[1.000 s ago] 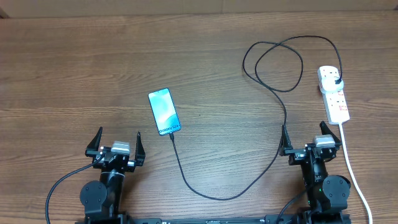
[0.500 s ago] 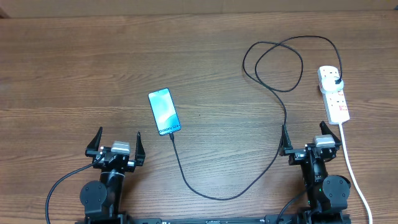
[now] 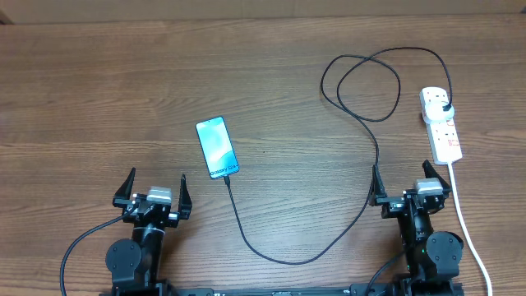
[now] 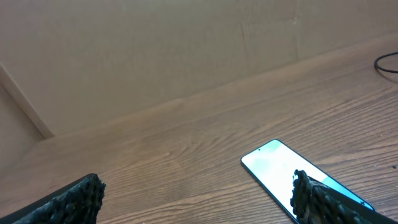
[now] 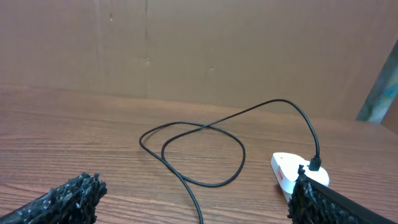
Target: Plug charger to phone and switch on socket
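Note:
The phone (image 3: 217, 147) lies flat on the wooden table, screen up and light blue; it also shows in the left wrist view (image 4: 280, 165). The black charger cable (image 3: 271, 251) runs from the phone's near end, curves right, loops at the back (image 5: 199, 149) and ends in a black plug (image 3: 445, 108) seated in the white socket strip (image 3: 441, 125), also seen in the right wrist view (image 5: 292, 174). My left gripper (image 3: 154, 193) is open and empty, near and left of the phone. My right gripper (image 3: 408, 187) is open and empty, near the socket.
The socket's thick white cord (image 3: 465, 222) runs toward the table's front edge past my right arm. A brown cardboard wall (image 4: 186, 43) stands behind the table.

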`<state>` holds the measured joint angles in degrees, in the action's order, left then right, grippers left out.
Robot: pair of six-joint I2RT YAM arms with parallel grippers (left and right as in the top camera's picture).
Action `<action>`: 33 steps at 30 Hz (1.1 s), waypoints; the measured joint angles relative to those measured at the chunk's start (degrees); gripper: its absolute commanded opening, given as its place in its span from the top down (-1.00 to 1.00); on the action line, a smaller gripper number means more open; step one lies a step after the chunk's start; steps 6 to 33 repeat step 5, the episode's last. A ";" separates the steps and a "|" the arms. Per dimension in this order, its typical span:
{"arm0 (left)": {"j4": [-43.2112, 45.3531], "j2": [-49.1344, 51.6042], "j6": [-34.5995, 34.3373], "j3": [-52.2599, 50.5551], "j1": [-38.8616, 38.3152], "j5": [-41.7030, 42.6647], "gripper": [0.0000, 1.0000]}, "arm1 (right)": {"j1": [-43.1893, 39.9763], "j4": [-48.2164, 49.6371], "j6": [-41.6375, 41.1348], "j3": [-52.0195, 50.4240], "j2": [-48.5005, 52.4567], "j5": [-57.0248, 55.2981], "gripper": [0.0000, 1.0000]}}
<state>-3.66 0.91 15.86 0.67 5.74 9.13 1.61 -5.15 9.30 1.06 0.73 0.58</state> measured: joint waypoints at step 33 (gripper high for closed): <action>0.00 0.00 0.00 0.00 0.00 0.00 -0.99 | -0.02 0.00 -0.02 0.00 0.00 0.04 -1.00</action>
